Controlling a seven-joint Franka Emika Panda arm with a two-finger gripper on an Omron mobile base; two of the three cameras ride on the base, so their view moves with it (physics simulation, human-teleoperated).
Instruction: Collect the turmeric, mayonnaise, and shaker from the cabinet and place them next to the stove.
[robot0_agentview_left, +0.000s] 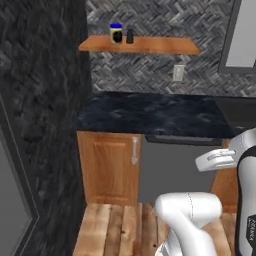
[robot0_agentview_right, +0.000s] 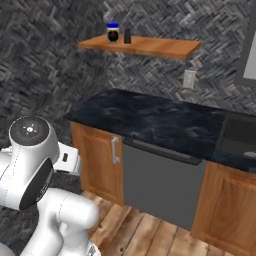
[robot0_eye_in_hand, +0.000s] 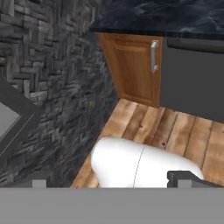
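On the orange-brown cabinet shelf (robot0_agentview_left: 150, 45) (robot0_agentview_right: 155, 47), high on the herringbone wall, the mayonnaise (robot0_agentview_left: 116, 34) (robot0_agentview_right: 113, 33) stands near the left end, a cream jar with a blue lid. The dark tapered shaker (robot0_agentview_left: 130, 36) (robot0_agentview_right: 127, 35) stands just right of it, close but apart. The turmeric and the stove are out of view. My gripper (robot0_eye_in_hand: 112, 181) is open, its fingertips (robot0_eye_in_hand: 186, 178) far apart with nothing held. It hangs low, far below the shelf, looking down at the plank floor.
A dark marble counter (robot0_agentview_left: 150, 114) (robot0_agentview_right: 150, 120) runs below the shelf, over a wooden cupboard door (robot0_agentview_left: 110, 165) (robot0_eye_in_hand: 135, 65) and a grey appliance front (robot0_agentview_left: 175, 172) (robot0_agentview_right: 160, 185). A sink recess (robot0_agentview_right: 240, 134) lies at the right. A stone wall (robot0_agentview_left: 45, 125) closes the left side.
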